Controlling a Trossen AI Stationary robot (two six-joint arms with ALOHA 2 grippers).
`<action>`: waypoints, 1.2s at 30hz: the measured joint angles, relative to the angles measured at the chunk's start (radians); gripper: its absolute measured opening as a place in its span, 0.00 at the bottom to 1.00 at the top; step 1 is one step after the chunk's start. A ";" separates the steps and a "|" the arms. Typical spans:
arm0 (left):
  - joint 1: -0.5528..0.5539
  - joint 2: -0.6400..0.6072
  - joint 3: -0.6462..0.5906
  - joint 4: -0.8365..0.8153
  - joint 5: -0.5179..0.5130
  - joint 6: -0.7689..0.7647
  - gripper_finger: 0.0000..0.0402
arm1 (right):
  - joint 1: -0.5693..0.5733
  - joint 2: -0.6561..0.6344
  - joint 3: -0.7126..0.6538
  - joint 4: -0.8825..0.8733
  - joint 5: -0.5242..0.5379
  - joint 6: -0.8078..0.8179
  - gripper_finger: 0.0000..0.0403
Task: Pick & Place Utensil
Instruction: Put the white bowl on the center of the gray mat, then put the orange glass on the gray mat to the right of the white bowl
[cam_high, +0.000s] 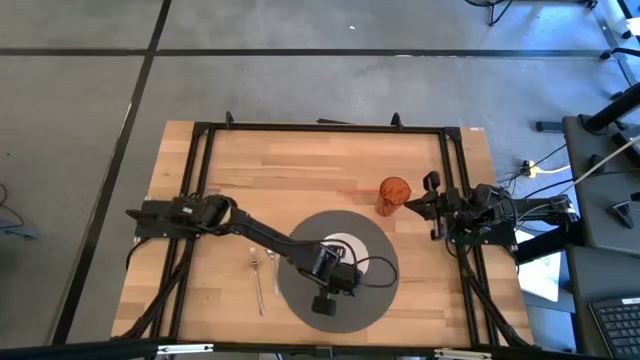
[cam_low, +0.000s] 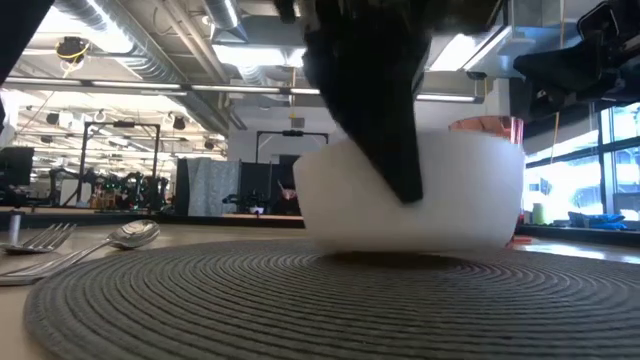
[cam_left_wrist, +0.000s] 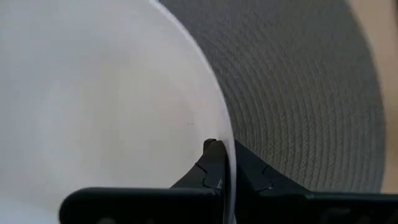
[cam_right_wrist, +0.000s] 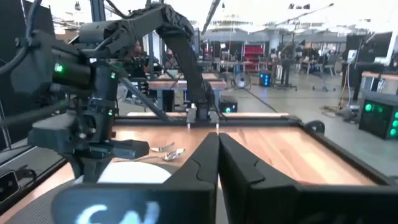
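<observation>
the utensil step is judged not yet done: near the desk's front edge the left tool (cam_left_wrist: 222, 163) is closed thinly on the rim of the one white bowl (cam_low: 420, 195) on the one round grey placemat (cam_high: 375, 290), while one fork (cam_low: 40, 240) and one spoon (cam_low: 125, 236) lie untouched on the desk just beside the mat's left edge. one orange cup (cam_high: 393, 195) stands further back toward the right edge, where the right tool (cam_right_wrist: 217, 152) waits with fingers pressed together, holding nothing.

A wooden table (cam_high: 250, 170) carries a grey mat (cam_high: 385, 300) centre-near, fork (cam_high: 257, 280) and spoon (cam_high: 274, 268) left, cup (cam_high: 393, 194) right.
</observation>
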 joint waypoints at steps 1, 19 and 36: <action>0.000 0.005 0.000 -0.005 -0.001 0.000 0.01 | 0.000 0.000 0.000 -0.006 0.000 0.002 0.02; -0.002 0.010 0.000 0.021 0.002 -0.038 0.05 | 0.000 0.000 0.000 -0.009 0.079 -0.006 0.02; 0.003 -0.005 0.124 -0.068 0.120 -0.188 0.36 | 0.000 0.000 0.000 -0.022 0.079 -0.005 0.02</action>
